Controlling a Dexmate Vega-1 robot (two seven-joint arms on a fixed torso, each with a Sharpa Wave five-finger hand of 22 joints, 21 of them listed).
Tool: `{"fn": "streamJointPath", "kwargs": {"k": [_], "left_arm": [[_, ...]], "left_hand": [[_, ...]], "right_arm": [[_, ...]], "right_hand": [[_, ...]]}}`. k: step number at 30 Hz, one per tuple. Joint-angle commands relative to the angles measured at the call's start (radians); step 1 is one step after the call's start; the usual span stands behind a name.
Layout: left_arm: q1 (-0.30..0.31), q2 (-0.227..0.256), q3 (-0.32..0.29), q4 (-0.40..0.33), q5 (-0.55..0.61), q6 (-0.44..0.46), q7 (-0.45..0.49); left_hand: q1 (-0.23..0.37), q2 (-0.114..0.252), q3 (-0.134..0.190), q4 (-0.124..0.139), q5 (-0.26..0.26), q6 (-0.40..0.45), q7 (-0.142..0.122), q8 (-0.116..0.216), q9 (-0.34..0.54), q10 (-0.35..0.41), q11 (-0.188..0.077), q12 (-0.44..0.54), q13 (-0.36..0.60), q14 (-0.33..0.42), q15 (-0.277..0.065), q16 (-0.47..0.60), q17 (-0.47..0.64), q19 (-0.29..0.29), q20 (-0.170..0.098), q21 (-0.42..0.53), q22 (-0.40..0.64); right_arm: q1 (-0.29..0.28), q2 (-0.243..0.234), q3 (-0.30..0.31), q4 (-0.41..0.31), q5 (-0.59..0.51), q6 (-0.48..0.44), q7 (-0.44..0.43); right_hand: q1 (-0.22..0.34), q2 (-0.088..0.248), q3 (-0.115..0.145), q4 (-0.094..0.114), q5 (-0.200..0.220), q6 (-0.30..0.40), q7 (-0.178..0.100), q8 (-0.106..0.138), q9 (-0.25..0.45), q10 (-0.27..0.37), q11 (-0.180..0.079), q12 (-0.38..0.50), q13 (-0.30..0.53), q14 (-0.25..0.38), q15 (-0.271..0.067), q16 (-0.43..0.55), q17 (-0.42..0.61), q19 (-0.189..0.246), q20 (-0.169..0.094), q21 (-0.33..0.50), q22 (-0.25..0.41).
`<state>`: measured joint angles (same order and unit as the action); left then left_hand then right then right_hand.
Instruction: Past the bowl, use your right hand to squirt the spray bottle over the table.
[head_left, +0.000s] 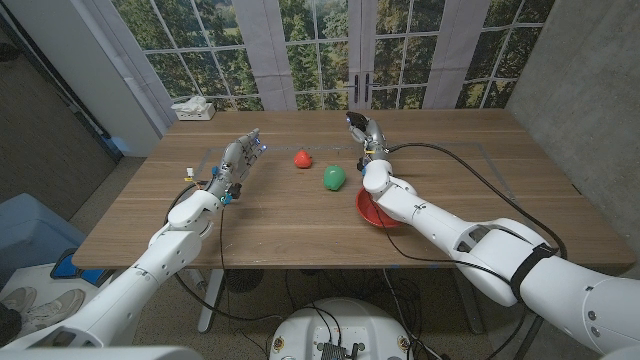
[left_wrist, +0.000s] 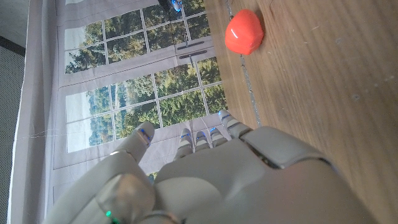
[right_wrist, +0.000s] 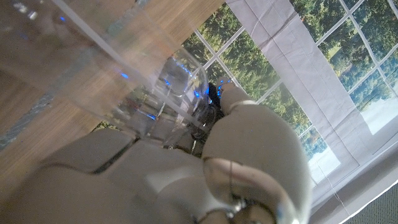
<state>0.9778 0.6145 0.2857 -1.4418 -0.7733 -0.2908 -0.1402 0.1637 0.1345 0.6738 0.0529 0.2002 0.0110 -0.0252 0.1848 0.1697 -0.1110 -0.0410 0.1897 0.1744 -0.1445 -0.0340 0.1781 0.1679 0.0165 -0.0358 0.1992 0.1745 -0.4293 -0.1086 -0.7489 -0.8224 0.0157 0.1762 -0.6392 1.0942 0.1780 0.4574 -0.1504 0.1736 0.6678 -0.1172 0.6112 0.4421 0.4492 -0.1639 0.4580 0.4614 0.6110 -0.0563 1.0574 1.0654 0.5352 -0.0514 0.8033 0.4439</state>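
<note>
Holding the spray bottle (head_left: 359, 127) up off the counter (head_left: 270, 225), the right hand (head_left: 372, 150) has its fingers wrapped round the clear body, which the right wrist view shows close up (right_wrist: 134, 74). It sits beyond the red bowl (head_left: 376, 212), on the far side, so the position looks about right for squirting. Best bet from here is to keep the nozzle angled down at bare wood and away from the green thing (head_left: 334, 177) and the little red thing (head_left: 302, 158), then squeeze the trigger firmly without letting the bottle twist in the grip. Can't tell from these views whether a finger is actually on the trigger. A clear plastic bottle may be slippery, so a steady wrist matters. The left hand (head_left: 238, 160) is open and holding nothing, fingers reaching forward over the counter, well off to the side.
</note>
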Motion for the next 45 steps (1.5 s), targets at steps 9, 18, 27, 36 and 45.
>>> {"fn": "streamJointPath", "kwargs": {"k": [9, 18, 27, 36, 45], "left_arm": [[-0.019, 0.000, 0.004, 0.018, -0.001, 0.006, -0.017], [-0.019, 0.001, 0.004, 0.014, 0.000, 0.009, -0.012], [-0.019, 0.000, 0.006, 0.006, 0.005, 0.010, -0.005], [-0.018, 0.002, 0.008, 0.000, 0.012, 0.010, 0.002], [-0.021, -0.002, 0.011, -0.001, 0.016, 0.010, 0.006]], "left_hand": [[-0.010, 0.048, 0.005, -0.004, 0.001, 0.001, -0.010, -0.004, 0.004, 0.001, -0.004, 0.004, 0.002, 0.000, -0.030, 0.000, 0.002, 0.005, -0.023, 0.003, 0.002], [-0.010, 0.049, 0.005, -0.004, 0.001, 0.001, -0.010, -0.004, 0.004, 0.001, -0.005, 0.003, 0.002, 0.000, -0.031, -0.001, 0.002, 0.005, -0.019, 0.003, 0.002], [-0.009, 0.049, 0.005, -0.006, 0.001, -0.001, -0.012, -0.005, 0.004, -0.003, -0.002, 0.002, 0.002, -0.003, -0.031, -0.002, 0.001, 0.003, -0.019, 0.002, 0.002], [-0.009, 0.041, 0.002, -0.012, 0.000, -0.002, -0.014, -0.005, 0.004, -0.006, -0.004, 0.001, 0.002, -0.006, -0.032, -0.003, 0.000, 0.001, -0.020, 0.001, 0.002], [-0.008, 0.028, -0.004, -0.024, -0.003, 0.000, -0.015, -0.005, 0.003, -0.011, -0.004, -0.001, 0.002, -0.011, -0.032, -0.005, -0.001, -0.001, -0.021, -0.001, 0.002]], "right_arm": [[0.007, -0.012, 0.016, -0.011, 0.069, -0.012, 0.101], [0.009, -0.003, 0.015, 0.009, 0.061, 0.017, 0.069], [0.007, -0.012, 0.010, 0.009, 0.042, 0.046, 0.053], [0.007, -0.023, 0.016, 0.017, 0.052, 0.075, 0.084], [0.015, -0.032, 0.017, 0.031, 0.051, 0.095, 0.104]], "right_hand": [[-0.064, -0.002, -0.045, 0.039, 0.003, -0.097, 0.026, 0.134, 0.150, 0.136, 0.007, 0.074, 0.127, 0.087, -0.159, 0.093, 0.155, 0.098, -0.022, 0.145, 0.014], [-0.039, -0.014, -0.045, 0.013, 0.005, -0.154, 0.035, 0.195, 0.220, 0.200, -0.009, 0.141, 0.262, 0.228, -0.163, 0.208, 0.174, 0.220, -0.103, 0.288, 0.010], [0.115, -0.057, -0.075, -0.038, 0.020, -0.171, 0.059, 0.358, 0.391, 0.187, 0.001, 0.194, 0.402, 0.293, -0.161, 0.346, 0.177, 0.289, -0.160, 0.429, -0.010], [0.327, -0.092, -0.043, -0.033, 0.086, -0.136, 0.092, 0.409, 0.397, 0.216, 0.037, 0.198, 0.433, 0.279, -0.160, 0.426, 0.176, 0.288, -0.172, 0.517, -0.036], [0.436, -0.124, -0.030, -0.037, 0.136, -0.079, 0.136, 0.402, 0.339, 0.271, 0.079, 0.192, 0.413, 0.279, -0.158, 0.462, 0.175, 0.288, -0.173, 0.561, -0.060]]}}
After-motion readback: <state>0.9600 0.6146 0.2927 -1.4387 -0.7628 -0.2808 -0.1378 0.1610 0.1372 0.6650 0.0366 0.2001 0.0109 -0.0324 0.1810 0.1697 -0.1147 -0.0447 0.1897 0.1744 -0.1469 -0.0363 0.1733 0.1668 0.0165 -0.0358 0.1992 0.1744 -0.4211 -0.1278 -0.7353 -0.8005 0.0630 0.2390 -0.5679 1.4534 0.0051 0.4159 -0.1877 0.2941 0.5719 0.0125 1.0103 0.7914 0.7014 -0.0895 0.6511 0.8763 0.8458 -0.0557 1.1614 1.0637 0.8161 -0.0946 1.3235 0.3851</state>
